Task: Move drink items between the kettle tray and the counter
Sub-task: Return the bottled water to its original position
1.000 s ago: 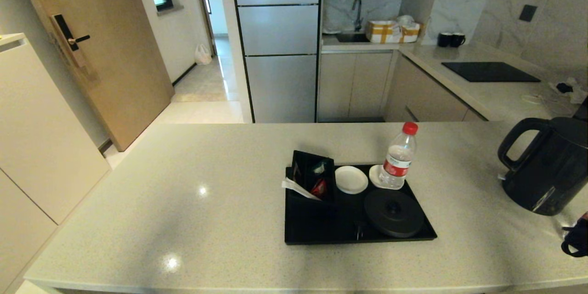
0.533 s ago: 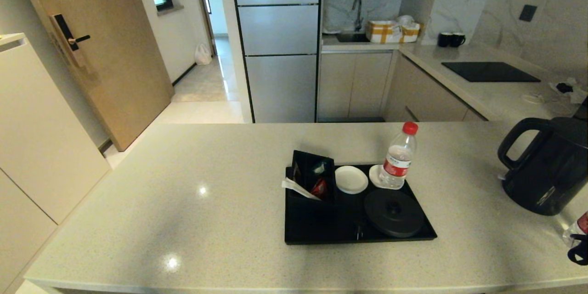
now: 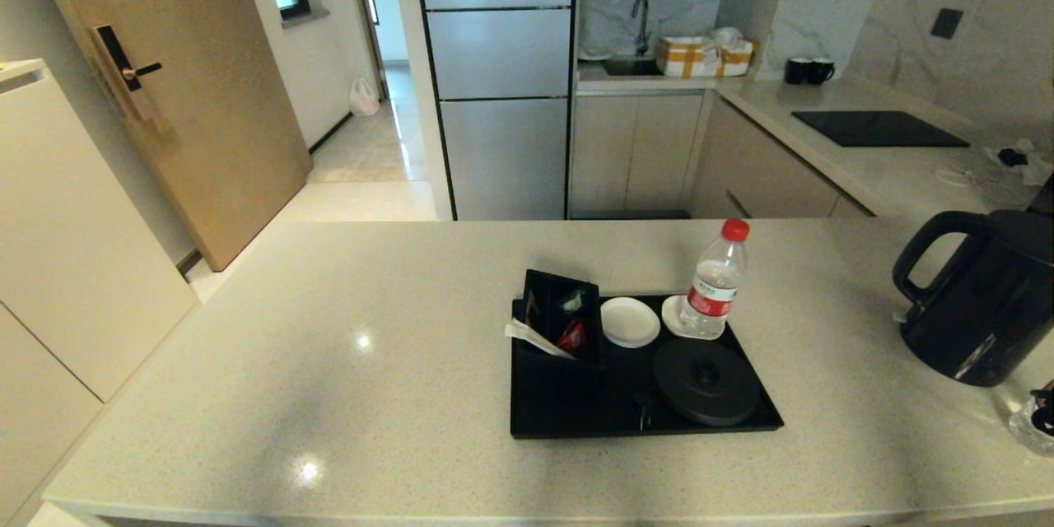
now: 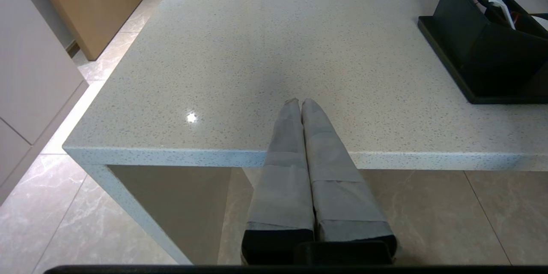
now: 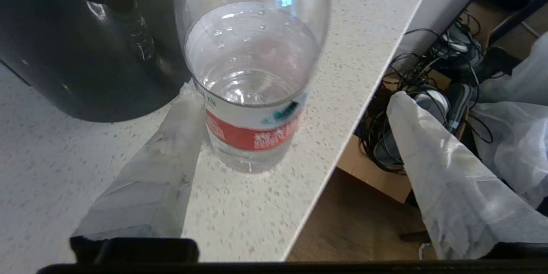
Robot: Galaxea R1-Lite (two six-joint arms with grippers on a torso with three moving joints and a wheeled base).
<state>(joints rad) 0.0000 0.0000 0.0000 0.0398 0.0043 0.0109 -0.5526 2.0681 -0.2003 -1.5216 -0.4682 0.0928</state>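
The dark kettle [image 3: 980,305] stands on the counter [image 3: 329,346] at the far right, off the black tray [image 3: 576,412] and its round base [image 3: 706,380]. One red-capped water bottle [image 3: 715,284] stands on a coaster at the tray's back. A second bottle [image 5: 252,90] stands on the counter by the kettle [image 5: 85,51], close to the edge. My right gripper [image 5: 293,94] is open around it, one finger [image 5: 171,145] beside the label, the other [image 5: 428,150] well clear over the floor. My left gripper [image 4: 299,101] is shut and empty over the counter's near edge.
A black sachet box [image 3: 560,317] and a bare white coaster [image 3: 630,321] sit on the tray. The counter edge [image 5: 342,137] runs just beside the second bottle, with cables on the floor below. A black cooktop [image 3: 877,128] lies on the far counter.
At the right edge of the head view the right gripper has shifted, and more of the second bottle's clear body now shows beside the kettle. Tray, kettle and left arm are unchanged.
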